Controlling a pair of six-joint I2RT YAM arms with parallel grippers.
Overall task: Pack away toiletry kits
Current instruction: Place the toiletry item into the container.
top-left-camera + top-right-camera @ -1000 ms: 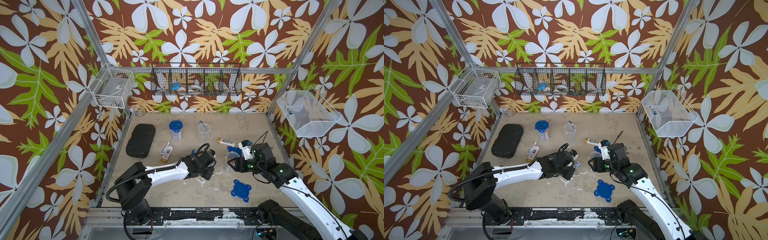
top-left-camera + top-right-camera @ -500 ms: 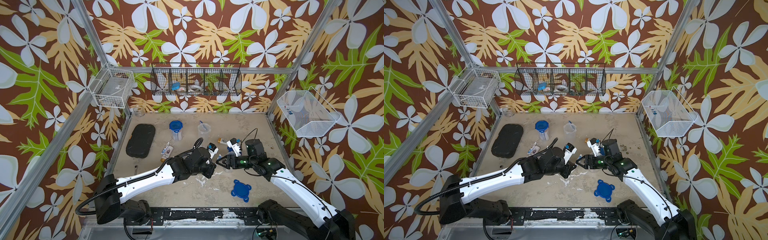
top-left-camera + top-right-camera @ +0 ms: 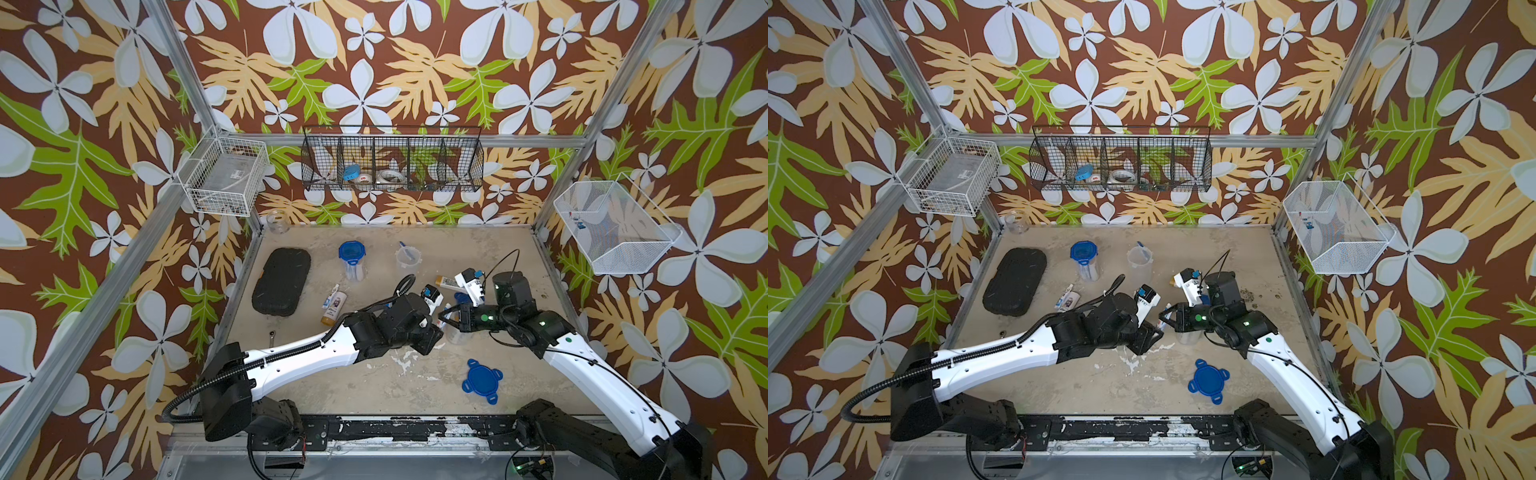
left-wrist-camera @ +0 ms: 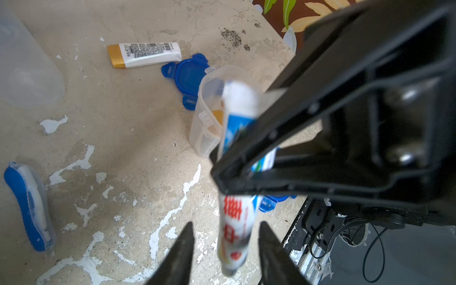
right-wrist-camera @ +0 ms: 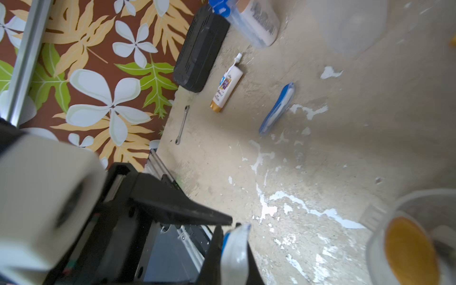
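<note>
A small toothpaste tube (image 4: 233, 234) hangs between the two arms above the table's middle. My right gripper (image 5: 229, 229) is shut on it, its jaws clamped across the tube's middle. My left gripper (image 4: 226, 223) is open, both fingers standing clear on either side of the tube's lower end. In both top views the grippers meet tip to tip (image 3: 441, 322) (image 3: 1162, 323). Just below stands an open clear cup (image 4: 209, 118) with a gold-capped bottle inside. A lidded cup (image 3: 352, 258) and an open cup (image 3: 407, 258) holding a toothbrush stand further back.
A loose blue lid (image 3: 482, 380) lies near the front, another lid (image 4: 187, 76) behind the open cup. White bottles (image 4: 144, 54) (image 3: 334, 309), a packaged toothbrush (image 4: 32, 204), a wrench (image 3: 272, 334), a black case (image 3: 282, 280) and a glass jar (image 3: 278, 220) are on the table.
The right gripper moved left to the tube and shut on it. The left gripper, which carried the tube toward the right arm, has opened and let go.
</note>
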